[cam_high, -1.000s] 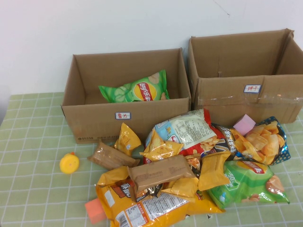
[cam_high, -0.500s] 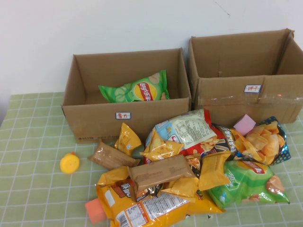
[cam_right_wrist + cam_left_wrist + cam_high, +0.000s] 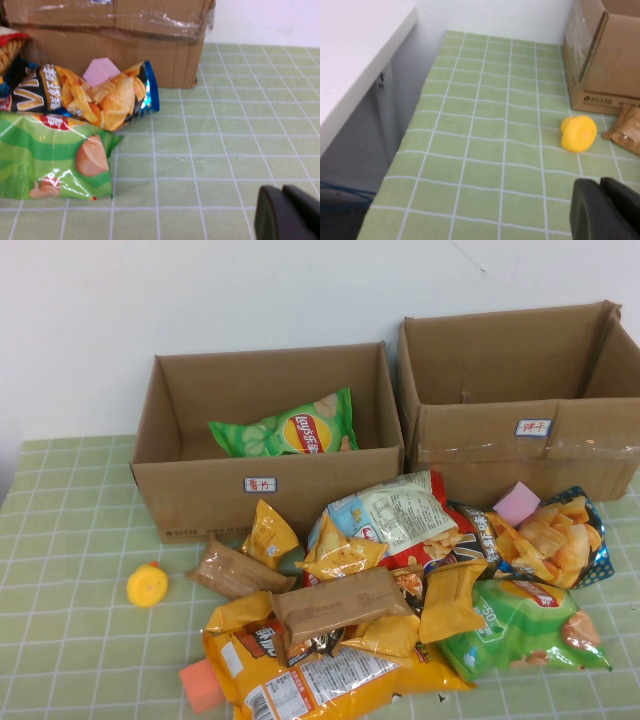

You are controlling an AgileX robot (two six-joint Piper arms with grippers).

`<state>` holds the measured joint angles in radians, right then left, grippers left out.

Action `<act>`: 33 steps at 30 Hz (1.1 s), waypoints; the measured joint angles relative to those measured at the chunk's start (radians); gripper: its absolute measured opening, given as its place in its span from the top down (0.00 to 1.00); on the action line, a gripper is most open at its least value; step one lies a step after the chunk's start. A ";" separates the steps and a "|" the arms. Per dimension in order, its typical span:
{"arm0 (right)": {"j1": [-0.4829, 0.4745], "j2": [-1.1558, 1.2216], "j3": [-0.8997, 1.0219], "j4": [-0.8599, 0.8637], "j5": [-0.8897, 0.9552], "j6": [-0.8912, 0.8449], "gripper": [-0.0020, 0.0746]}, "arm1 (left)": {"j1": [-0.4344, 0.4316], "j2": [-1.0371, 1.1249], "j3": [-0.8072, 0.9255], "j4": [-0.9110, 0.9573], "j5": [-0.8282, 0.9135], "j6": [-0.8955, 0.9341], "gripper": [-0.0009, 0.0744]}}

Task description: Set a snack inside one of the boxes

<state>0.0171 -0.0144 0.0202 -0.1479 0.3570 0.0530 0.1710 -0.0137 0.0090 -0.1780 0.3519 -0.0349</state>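
Observation:
The bright green Lay's chip bag [image 3: 285, 430] lies inside the lower brown cardboard box [image 3: 200, 490], leaning against its back wall. The box has a small white label written in red [image 3: 260, 483], and one of its corners shows in the left wrist view [image 3: 615, 75]. Neither arm shows in the high view. My left gripper [image 3: 601, 184] is shut and empty above the green checked cloth, near the table's left edge. My right gripper [image 3: 282, 192] is shut and empty above the cloth, to the right of the snack pile.
The taller taped box [image 3: 520, 455] stands at the back right. A pile of snack bags [image 3: 380, 610] lies in front of both boxes, with another green bag [image 3: 525, 630] at its right. A yellow duck toy [image 3: 147, 585] sits at the left. An orange block [image 3: 200, 685] is at the front.

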 joint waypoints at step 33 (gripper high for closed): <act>0.000 0.000 0.000 0.000 0.000 0.000 0.98 | -0.147 0.000 0.001 0.029 -0.002 0.398 0.99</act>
<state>0.0171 -0.0144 0.0202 -0.1479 0.3570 0.0530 0.0240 -0.0137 0.0095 -0.1493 0.3498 0.3634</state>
